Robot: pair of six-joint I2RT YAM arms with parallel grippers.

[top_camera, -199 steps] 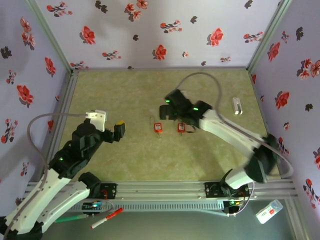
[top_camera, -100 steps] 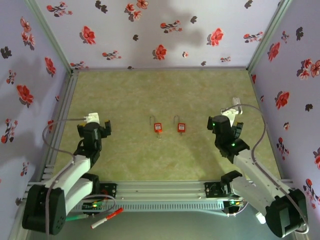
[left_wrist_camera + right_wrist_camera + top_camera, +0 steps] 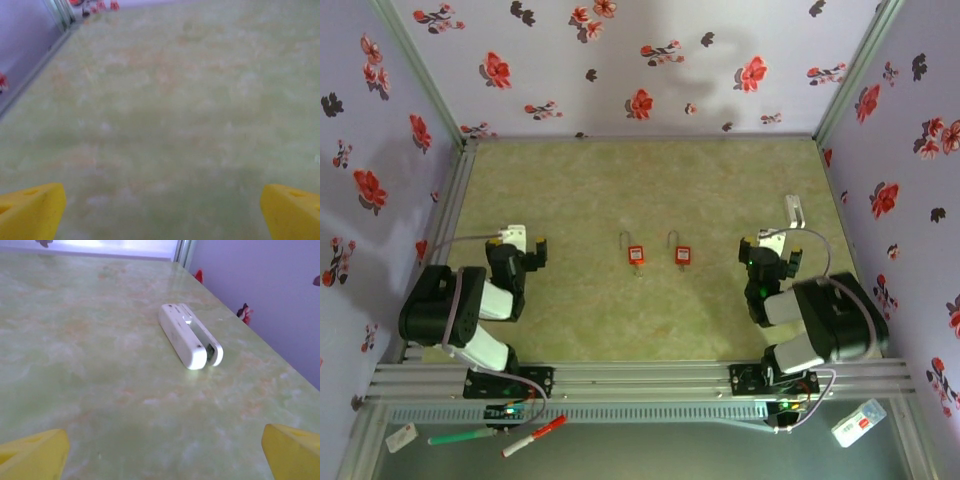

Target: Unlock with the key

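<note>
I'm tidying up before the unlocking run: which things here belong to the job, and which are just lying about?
For the job: left padlock, right padlock, both red, mid-table.
Lying about: white case, far right; red pen, green pen, near-left corner.

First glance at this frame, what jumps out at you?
One red padlock and a second red padlock lie side by side mid-table, apart from both arms. The left gripper and right gripper sit open and empty out to either side. A white device lies ahead of the right gripper, by the right wall.
</note>
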